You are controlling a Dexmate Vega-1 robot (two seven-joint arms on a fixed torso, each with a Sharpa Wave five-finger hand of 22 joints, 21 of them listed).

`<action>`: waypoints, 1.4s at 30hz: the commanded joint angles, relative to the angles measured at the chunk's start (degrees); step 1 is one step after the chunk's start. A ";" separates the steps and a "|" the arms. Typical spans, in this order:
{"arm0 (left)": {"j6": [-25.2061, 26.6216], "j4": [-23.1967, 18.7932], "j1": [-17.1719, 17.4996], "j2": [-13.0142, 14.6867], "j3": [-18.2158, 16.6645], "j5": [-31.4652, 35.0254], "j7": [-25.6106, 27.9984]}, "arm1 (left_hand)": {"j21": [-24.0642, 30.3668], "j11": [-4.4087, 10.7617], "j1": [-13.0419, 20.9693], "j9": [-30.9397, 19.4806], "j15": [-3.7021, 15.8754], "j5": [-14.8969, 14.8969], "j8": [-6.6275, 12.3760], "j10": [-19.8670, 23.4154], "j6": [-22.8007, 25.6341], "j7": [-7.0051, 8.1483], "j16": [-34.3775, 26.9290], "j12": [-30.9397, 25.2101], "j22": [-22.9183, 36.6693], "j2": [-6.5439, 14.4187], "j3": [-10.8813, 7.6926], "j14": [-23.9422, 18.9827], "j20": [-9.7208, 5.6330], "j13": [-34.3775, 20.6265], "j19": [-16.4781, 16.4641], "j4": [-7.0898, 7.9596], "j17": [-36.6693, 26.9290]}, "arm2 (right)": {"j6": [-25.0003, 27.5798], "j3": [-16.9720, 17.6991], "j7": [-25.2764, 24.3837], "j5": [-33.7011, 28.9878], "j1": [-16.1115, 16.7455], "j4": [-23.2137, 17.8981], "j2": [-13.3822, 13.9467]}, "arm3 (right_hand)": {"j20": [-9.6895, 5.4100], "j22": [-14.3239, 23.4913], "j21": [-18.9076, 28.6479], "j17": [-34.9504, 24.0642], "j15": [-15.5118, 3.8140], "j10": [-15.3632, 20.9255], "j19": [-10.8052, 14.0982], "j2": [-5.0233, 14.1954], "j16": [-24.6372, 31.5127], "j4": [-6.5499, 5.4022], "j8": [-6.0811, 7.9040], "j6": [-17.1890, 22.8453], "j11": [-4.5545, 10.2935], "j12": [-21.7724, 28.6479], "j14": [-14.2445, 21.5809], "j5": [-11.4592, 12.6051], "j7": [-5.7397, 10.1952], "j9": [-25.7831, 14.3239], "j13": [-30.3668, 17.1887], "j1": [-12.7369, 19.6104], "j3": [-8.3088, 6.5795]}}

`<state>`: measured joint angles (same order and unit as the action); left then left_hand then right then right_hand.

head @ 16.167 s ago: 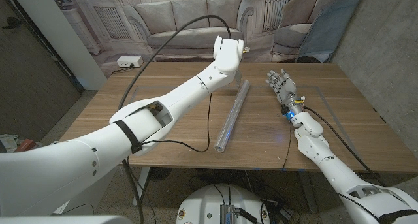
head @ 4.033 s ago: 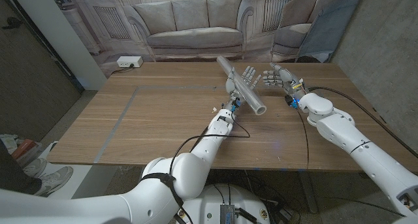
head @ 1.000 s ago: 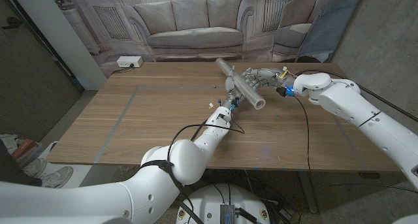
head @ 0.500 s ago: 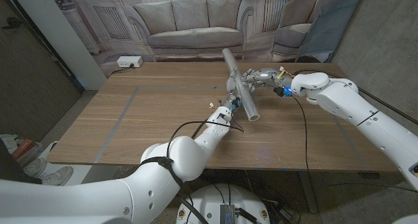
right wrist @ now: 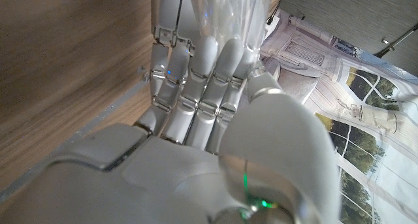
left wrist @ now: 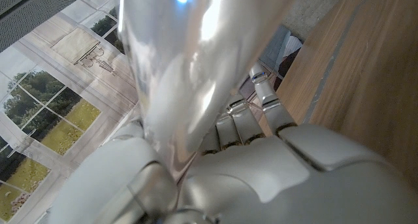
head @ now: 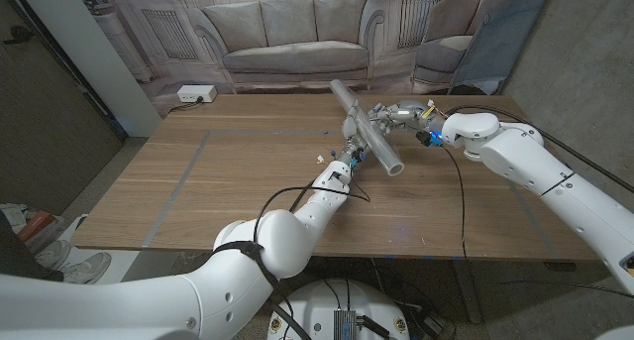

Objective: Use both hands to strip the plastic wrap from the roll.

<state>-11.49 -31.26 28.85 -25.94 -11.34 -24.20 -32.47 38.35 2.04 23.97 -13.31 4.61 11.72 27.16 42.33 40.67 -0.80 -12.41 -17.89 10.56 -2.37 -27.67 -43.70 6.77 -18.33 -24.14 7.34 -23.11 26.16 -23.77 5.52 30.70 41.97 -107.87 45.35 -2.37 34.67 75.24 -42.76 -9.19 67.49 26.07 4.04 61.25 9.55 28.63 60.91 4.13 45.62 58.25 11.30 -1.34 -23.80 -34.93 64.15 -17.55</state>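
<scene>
Left hand (head: pixel 355 140) fingers clasp roll (head: pixel 367 130) (lifted, tilted); right hand (head: pixel 394 115) fingers wrap its middle.

Bare table (head: pixel 228 171) all round; roll (head: pixel 365 128) blocks centre back.

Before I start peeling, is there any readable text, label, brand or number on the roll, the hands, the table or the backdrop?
None can be read.
Clear plastic-wrapped roll: glossy, no print or label visible.
Left hand and right hand: plain grey, no markings legible.
Wooden table: bare wood grain, no text.
White power strip at the table's far edge: too small to tell.
Printed sofa backdrop: picture, no words.
</scene>
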 commanded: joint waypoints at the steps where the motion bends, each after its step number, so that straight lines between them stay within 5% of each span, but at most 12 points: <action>1: 2.64 -5.46 3.10 0.04 2.60 -0.75 1.74 | -0.04 0.04 -0.32 -0.20 0.42 -0.18 0.35 0.72 0.55 -0.19 -0.21 -0.38 0.07 -0.17 0.10 -0.51 -0.01 -0.13 -0.65 0.03 -0.03 | -1.55 1.74 -4.70 -0.48 1.97 -0.65 -1.21 | -0.52 -0.43 0.83 -0.48 -3.47 0.49 0.00 -0.03 0.73 -0.22 0.35 0.34 0.20 0.37 0.68 -0.05 -0.13 -0.39 -0.21 1.04 0.44; 10: 5.60 -12.24 6.73 0.12 5.18 0.43 5.27 | -0.07 0.10 -0.48 -0.24 0.35 -0.19 0.51 0.78 0.80 -0.17 -0.22 -0.46 0.08 -0.11 0.19 -0.59 0.07 -0.12 -1.09 0.05 0.01 | -1.59 2.76 -6.52 0.17 2.86 -0.87 -1.99 | -0.78 -1.30 1.75 -0.72 -3.49 0.53 -0.04 0.16 1.07 -0.47 0.31 0.30 0.27 0.59 0.58 -0.11 -0.13 -0.67 -0.27 1.64 0.97; 19: 5.87 -13.37 7.60 0.20 5.80 -0.67 4.50 | -0.26 0.23 -0.68 -0.37 0.29 -0.29 0.79 1.08 1.13 -0.16 -0.17 -0.60 0.07 -0.91 0.63 -0.58 0.19 -0.06 -1.26 -0.13 0.10 | -2.25 4.09 -9.27 0.50 4.63 -1.94 -2.76 | -1.03 -2.40 2.82 -0.95 -3.58 0.70 -0.07 0.36 1.30 -0.64 0.20 0.37 0.46 0.69 0.56 -0.12 -0.30 -0.81 -0.02 2.31 1.51; 23: 5.11 -11.64 6.72 0.67 5.74 -1.41 2.01 | -0.69 0.27 -0.86 -0.52 0.08 -0.44 0.29 -0.26 -0.76 0.49 0.34 -0.17 0.04 -3.67 1.88 0.50 0.77 -0.10 -1.29 -0.84 0.31 | -2.15 4.23 -9.81 0.56 4.98 -2.40 -2.84 | -1.12 -2.91 3.26 -1.17 -3.59 0.57 -0.10 0.38 1.42 -0.68 0.21 0.41 0.44 0.88 0.53 -0.11 -0.35 -0.97 -0.28 2.54 1.75; 28: -0.28 -0.26 1.05 1.20 2.47 -2.77 -6.35 | -1.31 -0.45 -1.08 -0.33 -0.83 -0.13 -1.45 -3.56 -5.21 0.67 1.77 1.03 0.10 -4.92 2.78 4.36 1.72 0.05 -1.27 -1.15 1.04 | -1.77 4.55 -10.58 0.86 5.42 -3.02 -3.00 | -1.19 -3.54 3.72 -1.30 -3.57 0.53 -0.31 0.48 1.43 -0.82 0.11 0.40 0.48 0.90 0.40 -0.09 -0.30 -1.00 -0.18 2.70 2.04; 30: 2.41 -6.31 4.05 0.92 3.70 -0.91 -3.51 | -1.52 -0.83 -1.29 -0.18 -1.27 -0.02 -2.15 -5.01 -6.73 0.87 1.96 1.68 0.11 -4.91 2.96 5.51 1.88 0.25 -1.27 -1.05 1.32 | -2.19 4.74 -10.92 0.76 5.76 -3.18 -3.04 | -1.19 -3.79 3.92 -1.41 -3.56 0.61 -0.36 0.52 1.57 -0.89 0.11 0.42 0.50 0.97 0.55 -0.09 -0.32 -1.06 -0.18 2.72 2.19; 33: 4.12 -8.23 4.94 0.64 3.55 -0.83 -2.69 | -1.62 -0.80 -1.41 -0.11 -1.34 0.00 -2.27 -5.30 -6.91 0.88 1.95 1.83 0.10 -5.22 3.17 5.81 2.19 0.33 -1.27 -1.08 1.45 | -2.32 5.39 -12.59 0.76 6.53 -3.73 -3.52 | -1.21 -4.21 4.29 -1.40 -3.57 0.68 -0.40 0.56 1.48 -0.90 -0.01 0.58 0.58 0.93 0.41 -0.07 -0.27 -0.89 0.04 2.88 2.36; 35: 4.69 -5.84 3.56 0.89 2.62 -1.87 -4.90 | -1.73 -0.65 -1.52 -0.15 -1.34 0.04 -1.90 -5.31 -6.05 0.83 1.83 1.88 0.10 -5.54 3.40 5.85 2.31 0.43 -1.29 -1.12 1.60 | -2.66 5.83 -13.18 0.87 6.98 -3.89 -3.73 | -1.23 -4.42 4.45 -1.55 -3.59 0.56 -0.42 0.55 1.58 -0.91 -0.06 0.63 0.58 1.02 0.46 -0.06 -0.20 -0.83 -0.14 2.93 2.45; 37: 5.56 -9.92 5.72 0.46 3.72 -0.62 -1.86 | -1.79 -0.68 -1.50 -0.23 -1.24 0.09 -1.52 -5.36 -5.29 1.11 1.70 1.94 0.09 -5.91 3.64 5.82 2.40 0.52 -1.48 -1.26 1.77 | -3.00 6.19 -13.68 0.88 7.39 -4.09 -3.82 | -1.25 -4.64 4.60 -1.53 -3.59 0.60 -0.51 0.63 1.51 -0.97 -0.03 0.61 0.60 0.95 0.37 -0.05 -0.26 -0.96 0.05 2.97 2.53; 38: 6.70 -5.20 3.11 0.32 1.21 -3.69 -5.51 | -1.80 -0.60 -1.39 -0.28 -1.00 0.12 -1.34 -5.35 -4.99 1.42 1.59 1.96 0.09 -6.16 3.75 5.64 2.27 0.58 -1.64 -1.41 1.88 | -3.02 6.60 -14.34 1.05 7.72 -4.31 -4.05 | -1.24 -4.75 4.66 -1.55 -3.59 0.58 -0.59 0.64 1.53 -0.99 -0.02 0.62 0.55 1.01 0.37 -0.05 -0.28 -0.99 -0.03 2.96 2.59; 42: 6.36 1.07 -0.21 -0.01 -1.81 -6.55 -9.05 | -1.24 0.17 0.46 -0.62 0.35 0.49 -1.12 -4.90 -5.58 2.43 0.83 1.89 0.09 -6.15 3.63 3.74 0.72 0.92 -4.44 -2.61 2.68 | -3.65 7.11 -15.10 0.97 8.25 -4.48 -4.26 | -1.32 -5.20 5.00 -1.50 -3.58 0.62 -0.67 0.69 1.44 -1.09 -0.09 0.63 0.56 1.05 0.23 -0.06 -0.28 -1.01 0.03 2.96 2.81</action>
<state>-7.06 -38.31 32.99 -25.28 -8.42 -25.91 -35.49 36.80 1.56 23.19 -13.56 3.71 11.73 25.51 37.07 35.11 0.65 -10.89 -16.17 10.55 -9.01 -23.78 -38.38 8.42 -17.54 -26.62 5.51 -20.78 23.60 -18.34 -6.72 31.46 48.40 -111.30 41.90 -2.67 29.58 79.70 -44.21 -8.97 67.78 25.73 4.65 62.51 8.45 28.29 61.21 4.40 46.51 58.45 11.26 -1.64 -24.58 -34.74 66.70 -15.00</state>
